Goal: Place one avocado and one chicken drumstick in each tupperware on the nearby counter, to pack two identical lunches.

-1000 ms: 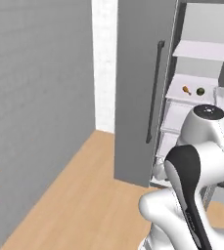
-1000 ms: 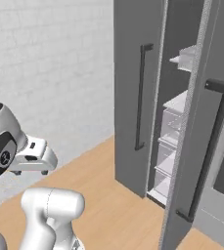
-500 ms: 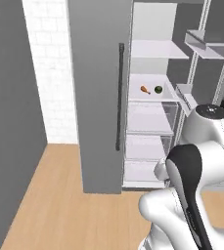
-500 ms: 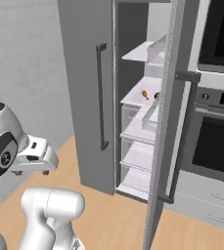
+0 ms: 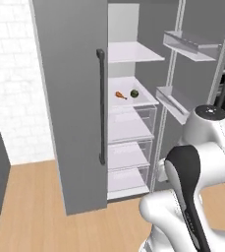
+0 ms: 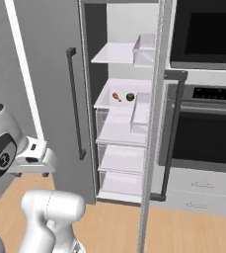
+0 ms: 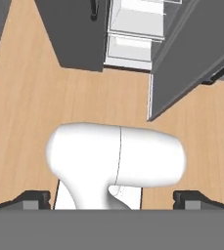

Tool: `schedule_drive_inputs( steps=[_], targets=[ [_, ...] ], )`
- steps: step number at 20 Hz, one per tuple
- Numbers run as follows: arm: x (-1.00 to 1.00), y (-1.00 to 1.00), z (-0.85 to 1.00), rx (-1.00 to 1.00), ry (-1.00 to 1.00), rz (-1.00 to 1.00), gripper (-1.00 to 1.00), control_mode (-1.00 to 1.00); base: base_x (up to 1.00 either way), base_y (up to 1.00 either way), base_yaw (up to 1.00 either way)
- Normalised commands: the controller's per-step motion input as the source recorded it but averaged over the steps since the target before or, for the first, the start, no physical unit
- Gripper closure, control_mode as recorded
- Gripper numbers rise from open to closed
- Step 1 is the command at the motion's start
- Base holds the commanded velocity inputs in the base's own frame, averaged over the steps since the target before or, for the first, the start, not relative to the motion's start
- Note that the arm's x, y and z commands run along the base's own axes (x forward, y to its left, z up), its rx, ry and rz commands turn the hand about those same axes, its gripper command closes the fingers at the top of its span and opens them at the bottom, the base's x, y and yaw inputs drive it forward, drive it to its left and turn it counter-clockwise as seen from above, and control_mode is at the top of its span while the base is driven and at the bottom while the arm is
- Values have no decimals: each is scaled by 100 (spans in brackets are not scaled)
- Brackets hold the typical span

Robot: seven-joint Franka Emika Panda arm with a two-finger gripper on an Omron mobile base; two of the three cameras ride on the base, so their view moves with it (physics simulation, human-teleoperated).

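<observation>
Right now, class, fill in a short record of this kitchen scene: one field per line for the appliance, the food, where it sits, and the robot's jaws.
appliance: tall grey fridge, right door swung open
food: one avocado and one chicken drumstick
position: side by side on a white shelf inside the fridge, drumstick left of avocado, apart
below shelf: clear drawers
jaws: gripper open, holding nothing, pointing down at the wooden floor
</observation>
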Motion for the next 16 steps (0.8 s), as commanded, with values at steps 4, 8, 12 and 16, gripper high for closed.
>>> schedule_drive_inputs(
  steps=[4,8,12,16],
  targets=[
    [0,0,0,0,0,0,-100,100,51,14,-32],
    [0,0,0,0,0,0,-100,100,61,1,-20],
    [0,0,0,0,0,0,-100,100,67,13,-16],
    [0,0,0,0,0,0,-100,100,64,2,-12]
  ],
)
